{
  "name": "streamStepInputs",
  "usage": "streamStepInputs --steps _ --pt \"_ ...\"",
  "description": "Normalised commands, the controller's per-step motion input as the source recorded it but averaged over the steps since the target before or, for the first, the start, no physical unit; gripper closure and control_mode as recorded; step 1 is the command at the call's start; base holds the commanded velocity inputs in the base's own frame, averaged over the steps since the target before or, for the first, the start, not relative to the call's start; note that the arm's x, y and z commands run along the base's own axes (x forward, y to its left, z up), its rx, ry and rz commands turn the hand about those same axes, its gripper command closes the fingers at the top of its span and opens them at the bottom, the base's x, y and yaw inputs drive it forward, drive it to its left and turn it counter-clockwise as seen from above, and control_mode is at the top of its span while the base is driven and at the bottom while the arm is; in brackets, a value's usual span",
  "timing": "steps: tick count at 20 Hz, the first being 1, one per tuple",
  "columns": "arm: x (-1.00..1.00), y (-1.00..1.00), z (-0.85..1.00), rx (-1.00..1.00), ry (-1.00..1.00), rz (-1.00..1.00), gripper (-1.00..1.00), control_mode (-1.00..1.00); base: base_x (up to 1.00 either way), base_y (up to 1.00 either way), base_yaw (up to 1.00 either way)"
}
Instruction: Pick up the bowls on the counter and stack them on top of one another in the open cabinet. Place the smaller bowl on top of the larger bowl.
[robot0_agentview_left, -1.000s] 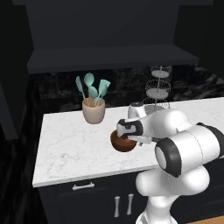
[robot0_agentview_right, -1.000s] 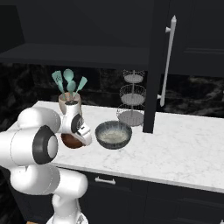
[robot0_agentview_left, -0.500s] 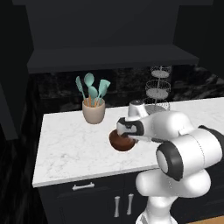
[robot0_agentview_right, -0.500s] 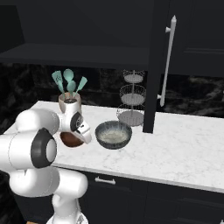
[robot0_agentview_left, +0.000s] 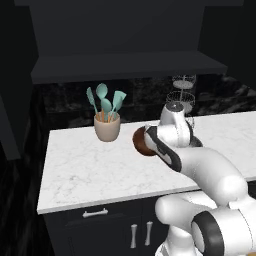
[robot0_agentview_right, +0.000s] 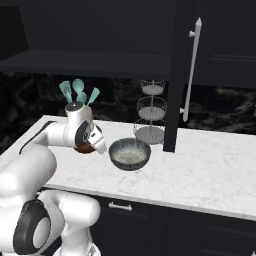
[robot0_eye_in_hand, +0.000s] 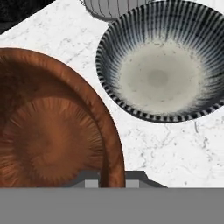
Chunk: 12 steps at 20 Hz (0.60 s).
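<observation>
With the fingers (robot0_eye_in_hand: 112, 177) clamped on its rim, the brown bowl (robot0_eye_in_hand: 52, 131) hangs at lower left over the counter (robot0_eye_in_hand: 175, 148), but the grey bowl (robot0_eye_in_hand: 164, 59) probably belongs underneath.

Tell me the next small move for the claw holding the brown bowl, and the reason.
Probably move it right, over the grey bowl on the counter, to set it inside. The claw grips the rim of the smaller bowl, already raised above the counter, while the larger bowl sits on the marble and must go underneath.
</observation>
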Motion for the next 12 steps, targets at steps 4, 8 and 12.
streamStepInputs --steps 4,8,12 --pt "0.0 -0.89 0.34 0.0 -0.04 -0.13 1.0 -1.0 0.0 0.0 0.0" --pt "0.16 -0.94 0.01 0.0 0.0 -0.15 1.0 -1.0 0.0 0.0 0.0" --pt "0.22 -0.81 0.04 0.01 0.0 -0.1 1.0 -1.0 0.0 0.0 0.0"
